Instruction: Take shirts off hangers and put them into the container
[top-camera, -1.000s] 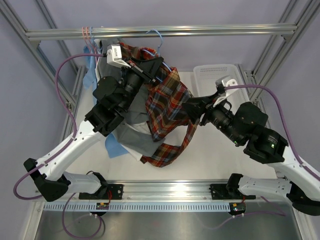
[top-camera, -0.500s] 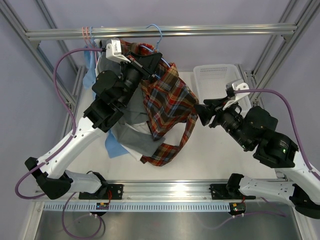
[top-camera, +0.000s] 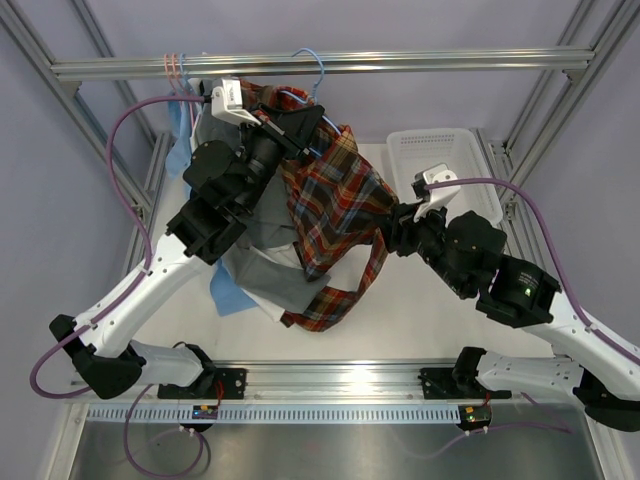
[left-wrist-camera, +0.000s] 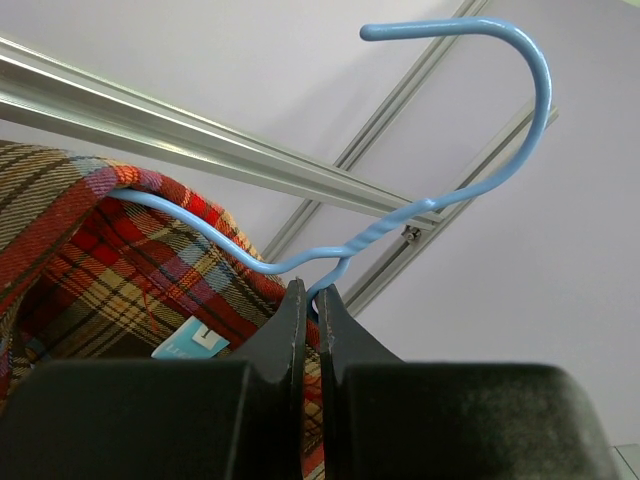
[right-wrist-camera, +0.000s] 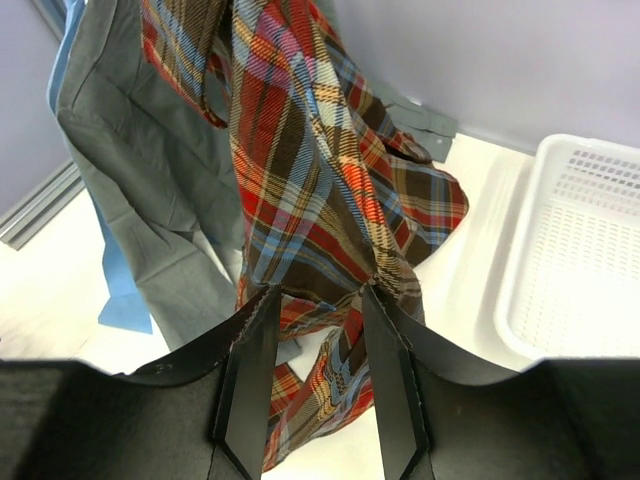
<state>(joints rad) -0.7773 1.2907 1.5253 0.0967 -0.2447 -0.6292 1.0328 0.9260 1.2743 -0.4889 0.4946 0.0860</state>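
Right gripper (right-wrist-camera: 320, 292) brought back in to plaid shirt (top-camera: 335, 210), jaws spread about a fold. Left gripper (left-wrist-camera: 310, 295) pinched on blue hanger (left-wrist-camera: 385, 228) neck; shirt draped from it above table (top-camera: 420, 320) far edge. Container (top-camera: 455, 150) at far-right corner.

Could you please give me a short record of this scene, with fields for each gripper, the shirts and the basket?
Left gripper: shut on the light blue hanger, at its neck below the hook
Right gripper: open, fingers apart at the hanging plaid shirt
Plaid shirt: draped on that hanger
Grey shirt: hanging beside the plaid one
Basket: white, no shirt in the part visible
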